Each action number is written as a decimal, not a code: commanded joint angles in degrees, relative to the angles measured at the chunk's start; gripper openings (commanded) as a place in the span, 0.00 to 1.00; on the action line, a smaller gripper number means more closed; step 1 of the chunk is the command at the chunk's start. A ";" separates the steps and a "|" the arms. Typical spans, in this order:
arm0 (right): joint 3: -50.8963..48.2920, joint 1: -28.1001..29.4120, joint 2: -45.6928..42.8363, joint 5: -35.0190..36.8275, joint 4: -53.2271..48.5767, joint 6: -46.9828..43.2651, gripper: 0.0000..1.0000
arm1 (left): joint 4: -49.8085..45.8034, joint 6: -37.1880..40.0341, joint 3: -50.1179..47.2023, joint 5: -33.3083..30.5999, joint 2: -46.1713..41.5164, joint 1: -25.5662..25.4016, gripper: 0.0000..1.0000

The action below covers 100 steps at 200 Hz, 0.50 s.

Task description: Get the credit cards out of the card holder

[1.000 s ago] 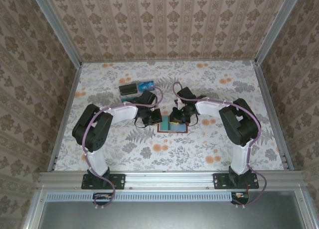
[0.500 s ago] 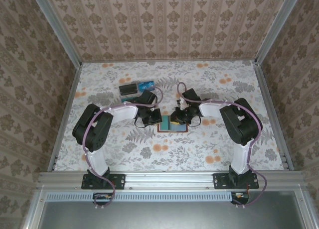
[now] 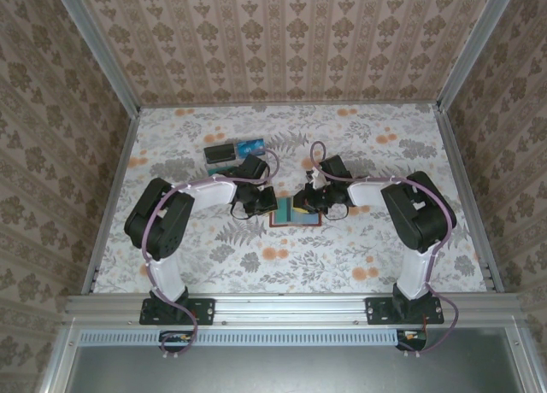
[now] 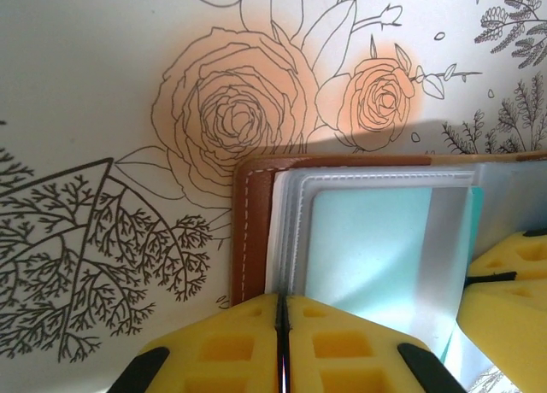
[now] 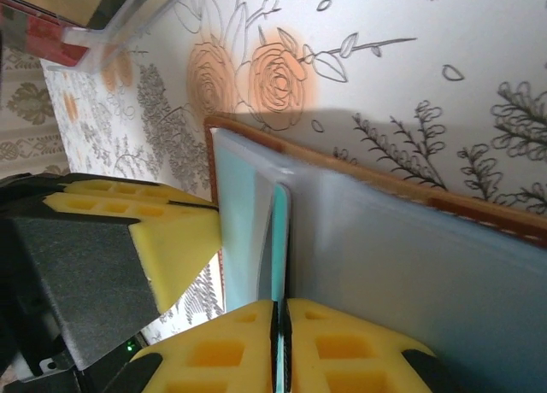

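Note:
The card holder (image 3: 297, 218) lies open on the floral table between both grippers. Its brown leather edge (image 4: 252, 231) frames clear blue-grey pocket sleeves. My left gripper (image 4: 281, 325) is shut on the edge of those sleeves, pinning the card holder near its left side. A teal credit card (image 4: 367, 248) sits in the pocket beside it. In the right wrist view this credit card (image 5: 280, 239) stands on edge out of the sleeve. My right gripper (image 5: 280, 325) is still slightly open around that card, close to the brown edge (image 5: 496, 215). In the top view the left gripper (image 3: 272, 207) and right gripper (image 3: 303, 203) nearly touch.
A clear plastic tray (image 3: 235, 150) holding dark and blue items stands behind the left gripper. Its corner (image 5: 102, 17) shows at the upper left with a red card (image 5: 43, 38) inside. Patterned walls enclose the table on three sides.
The right arm's wrist has swung a little to the right and toward the front, while its gripper stays at the card holder. The left arm has not moved.

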 commanded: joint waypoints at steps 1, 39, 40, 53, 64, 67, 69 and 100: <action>-0.23 0.68 -1.58 -3.79 3.16 0.72 0.14 | -2.42 -1.02 -1.90 -0.29 3.03 -0.42 0.11; 0.36 0.67 -0.51 -4.00 2.89 0.55 0.14 | -2.15 -0.43 -1.71 0.81 3.20 -0.42 0.11; 0.38 0.67 -0.45 -4.02 2.84 0.50 0.14 | -2.15 -0.44 -1.68 0.81 3.20 -0.42 0.11; 1.11 0.75 -0.02 -3.55 1.47 -0.25 0.16 | -1.97 -0.28 -1.60 1.14 3.36 -0.42 0.11; 1.53 0.84 0.28 -3.12 0.40 -0.83 0.16 | -2.01 -0.10 -1.44 1.38 3.47 -0.42 0.11; 1.67 0.85 0.35 -3.12 0.21 -0.92 0.17 | -1.99 -0.10 -1.47 1.35 3.51 -0.42 0.11; 1.71 0.85 0.39 -3.09 0.07 -1.05 0.17 | -2.02 -0.10 -1.40 1.41 3.52 -0.42 0.11; 2.43 1.11 1.11 -3.14 -1.17 -2.07 0.17 | -2.12 0.11 -1.14 1.60 3.64 -0.42 0.12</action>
